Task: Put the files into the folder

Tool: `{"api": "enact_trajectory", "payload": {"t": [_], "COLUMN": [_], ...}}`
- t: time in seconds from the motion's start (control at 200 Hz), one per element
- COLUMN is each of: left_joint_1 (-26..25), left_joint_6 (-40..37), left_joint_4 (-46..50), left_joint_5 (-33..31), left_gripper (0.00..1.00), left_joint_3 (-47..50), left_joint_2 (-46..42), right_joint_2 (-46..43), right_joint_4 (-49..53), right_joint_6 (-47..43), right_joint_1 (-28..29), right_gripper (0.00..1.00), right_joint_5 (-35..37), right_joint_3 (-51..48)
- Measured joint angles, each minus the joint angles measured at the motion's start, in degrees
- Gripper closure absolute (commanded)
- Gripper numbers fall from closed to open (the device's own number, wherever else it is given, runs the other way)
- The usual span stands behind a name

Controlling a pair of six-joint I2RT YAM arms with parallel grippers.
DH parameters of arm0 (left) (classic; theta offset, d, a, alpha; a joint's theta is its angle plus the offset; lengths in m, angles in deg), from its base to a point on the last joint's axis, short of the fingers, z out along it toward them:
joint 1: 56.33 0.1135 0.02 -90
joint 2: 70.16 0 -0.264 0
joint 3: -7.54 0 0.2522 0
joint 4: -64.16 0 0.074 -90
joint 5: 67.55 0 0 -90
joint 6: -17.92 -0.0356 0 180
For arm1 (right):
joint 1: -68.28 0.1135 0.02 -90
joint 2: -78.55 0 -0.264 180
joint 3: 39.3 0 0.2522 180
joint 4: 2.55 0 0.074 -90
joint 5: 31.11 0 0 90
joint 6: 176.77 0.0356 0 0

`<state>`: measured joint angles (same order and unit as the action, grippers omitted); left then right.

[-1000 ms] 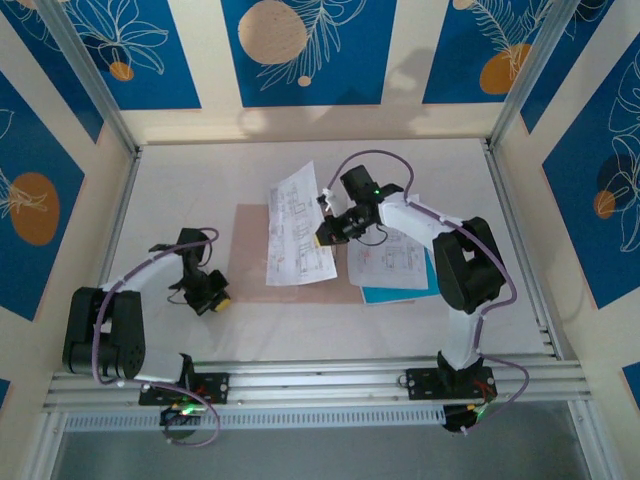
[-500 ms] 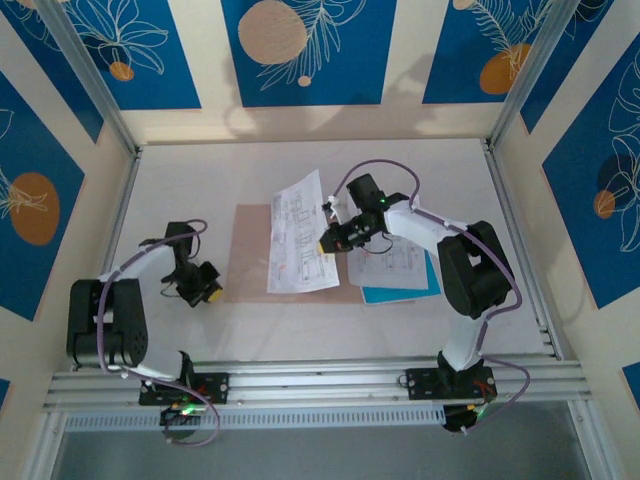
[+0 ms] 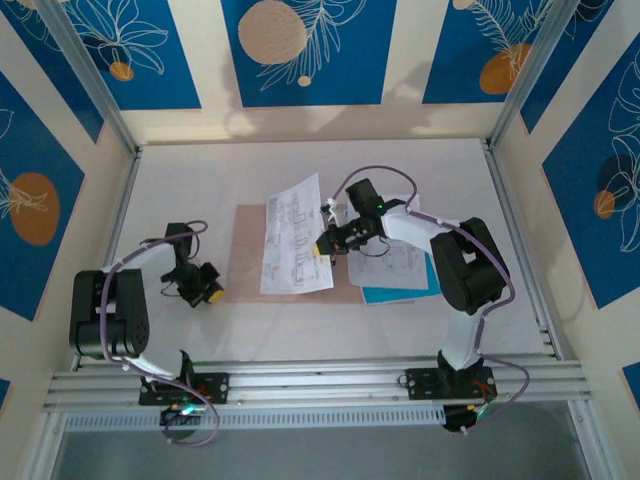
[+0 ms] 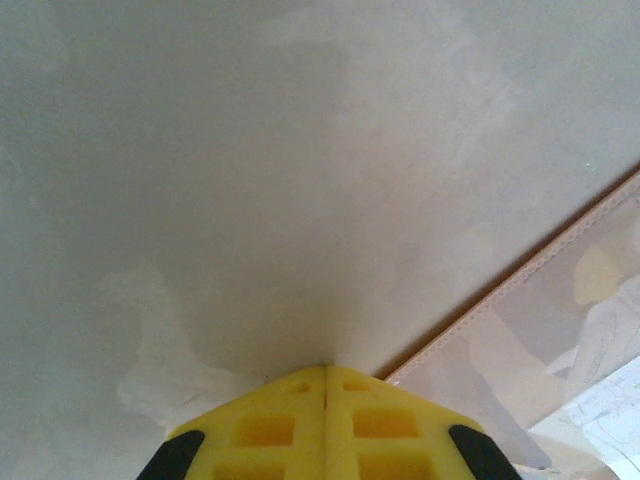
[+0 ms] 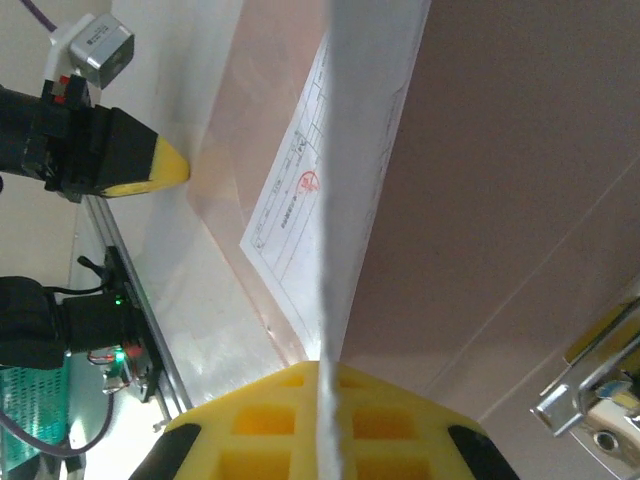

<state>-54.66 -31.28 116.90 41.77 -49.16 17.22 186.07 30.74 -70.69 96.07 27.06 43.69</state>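
Right pincer (image 3: 325, 244) clamps the right edge of one printed sheet (image 3: 292, 240). In the right wrist view the sheet is edge-on between the yellow pads. The sheet lies over the left half of the tan folder (image 3: 245, 262), mid-bench (image 3: 200, 180). Remaining files (image 3: 392, 262) sit on the right part of the folder.

Left pincer (image 3: 213, 292) is shut on nothing, just beside the folder's left edge, not pinning it.

Risks: the sheet likely ends up on top rather than inside, the folder may skid if pushed, and a one-edge grip may buckle or drop the sheet.

The sheet's long axis runs from the near edge to the far edge, with the far end tilted slightly right.
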Motion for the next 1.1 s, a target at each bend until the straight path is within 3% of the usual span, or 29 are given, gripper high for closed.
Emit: {"api": "enact_trajectory", "payload": {"t": [1.095], "left_joint_1": [-0.15], "left_joint_6": [0.9], "left_joint_4": [-0.2], "left_joint_5": [1.01], "left_gripper": [1.0], "left_joint_3": [-0.09], "left_joint_2": [0.61], "right_joint_2": [7.89], "right_joint_4": [-13.22], "right_joint_6": [10.16], "right_joint_1": [2.23], "right_gripper": [1.0], "right_joint_5": [-4.0], "right_joint_3": [-1.53]}}
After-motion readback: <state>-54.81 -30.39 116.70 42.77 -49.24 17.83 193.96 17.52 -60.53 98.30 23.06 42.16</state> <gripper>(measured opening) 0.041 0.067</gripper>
